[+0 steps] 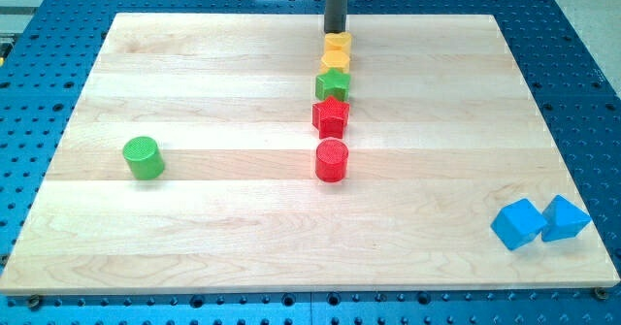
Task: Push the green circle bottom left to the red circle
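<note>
Two blue blocks [539,221] sit touching at the tabletop's [194,73] bottom right. Green circle [144,158] sits far left, well apart from the red circle [331,160]. Above it line up a red star [331,116], green star [333,84] and yellow blocks [337,50]. My tip [335,32] touches the top yellow one. No fingers here.

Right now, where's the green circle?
The green circle block sits alone on the wooden board's left side in the camera view, far left of the red circle block.
</note>
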Controlling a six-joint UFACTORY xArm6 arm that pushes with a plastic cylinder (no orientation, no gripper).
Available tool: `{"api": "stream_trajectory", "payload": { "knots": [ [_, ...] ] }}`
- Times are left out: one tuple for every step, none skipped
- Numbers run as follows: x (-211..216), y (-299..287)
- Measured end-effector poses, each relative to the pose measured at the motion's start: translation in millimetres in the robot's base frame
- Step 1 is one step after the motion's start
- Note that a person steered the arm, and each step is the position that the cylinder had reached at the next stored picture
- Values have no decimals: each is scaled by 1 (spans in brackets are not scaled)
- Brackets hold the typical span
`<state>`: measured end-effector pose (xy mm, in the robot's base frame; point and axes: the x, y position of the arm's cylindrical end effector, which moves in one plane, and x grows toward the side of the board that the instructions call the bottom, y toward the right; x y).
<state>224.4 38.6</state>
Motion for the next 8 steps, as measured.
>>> {"api": "stream_trajectory", "payload": {
  "knots": [
    [2, -1],
    [2, -3],
    [3, -33],
    [30, -109],
    [91, -190],
    [168, -221],
    [245, -221],
    [270, -223]
  ]
}}
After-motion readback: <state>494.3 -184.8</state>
